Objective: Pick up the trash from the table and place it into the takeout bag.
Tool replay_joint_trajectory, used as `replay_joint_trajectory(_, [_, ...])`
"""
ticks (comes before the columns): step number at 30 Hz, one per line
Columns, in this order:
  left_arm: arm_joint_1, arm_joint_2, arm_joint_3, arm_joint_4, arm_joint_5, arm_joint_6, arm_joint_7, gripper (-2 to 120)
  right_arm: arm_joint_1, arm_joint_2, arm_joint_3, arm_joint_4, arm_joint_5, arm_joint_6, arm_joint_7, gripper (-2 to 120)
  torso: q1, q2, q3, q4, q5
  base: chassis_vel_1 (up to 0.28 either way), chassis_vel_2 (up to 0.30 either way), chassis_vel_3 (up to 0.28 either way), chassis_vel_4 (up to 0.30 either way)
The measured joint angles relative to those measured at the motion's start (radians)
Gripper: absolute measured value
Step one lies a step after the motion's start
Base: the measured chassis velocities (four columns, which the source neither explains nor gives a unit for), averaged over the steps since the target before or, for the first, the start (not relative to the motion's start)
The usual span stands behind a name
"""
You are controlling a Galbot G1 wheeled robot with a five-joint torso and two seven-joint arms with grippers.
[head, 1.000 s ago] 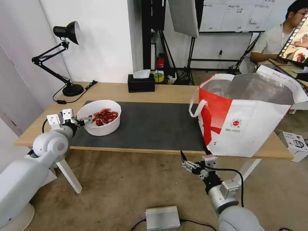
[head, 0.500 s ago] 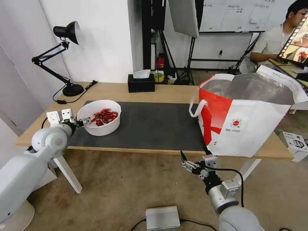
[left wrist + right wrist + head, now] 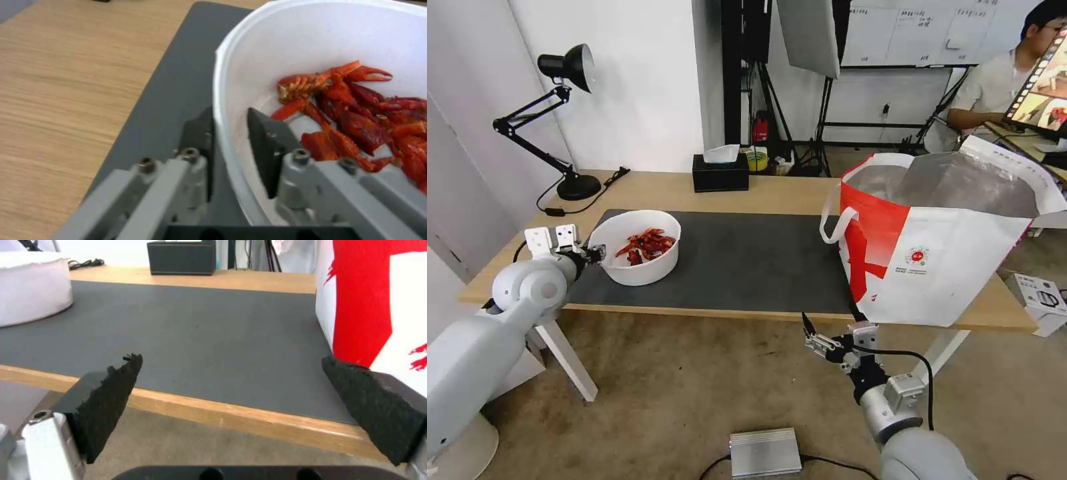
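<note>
Presently we find our left gripper (image 3: pixel 229 133) clamped across the near rim of the white bowl (image 3: pixel 639 248) of red shells on the dark mat (image 3: pixel 747 260), a wall pinch for carrying toward the takeout bag (image 3: pixel 940 247), while our right gripper (image 3: pixel 249 396) waits agape below the table (image 3: pixel 787 193) edge.

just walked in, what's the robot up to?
It is clearing trash into the takeout bag. The left gripper pinches the rim of the white bowl of red shells on the dark mat, one finger inside and one outside. The right gripper hangs open below the table edge, near the bag.
</note>
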Motion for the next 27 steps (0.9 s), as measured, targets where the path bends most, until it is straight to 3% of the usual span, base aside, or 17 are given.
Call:
replay_joint_trajectory(5, [0.000,0.005,0.000,-0.006,-0.003,0.000,-0.001,1,0.000,0.000,0.000,0.000,0.000,0.000,0.000,100,0.000,0.000,0.000,0.0000,0.0000,0.000,0.000,0.000,0.000])
replay_joint_trajectory(17, [0.007,0.007,-0.010,-0.045,-0.015,-0.002,-0.017,0,0.000,0.000,0.000,0.000,0.000,0.000,0.000,100,0.000,0.000,0.000,0.0000,0.0000,0.000,0.000,0.000,0.000])
replay_joint_trajectory(27, [-0.011,0.021,-0.017,-0.126,-0.095,-0.002,-0.067,0,0.000,0.000,0.000,0.000,0.000,0.000,0.000,100,0.000,0.000,0.000,0.0000,0.0000,0.000,0.000,0.000,0.000])
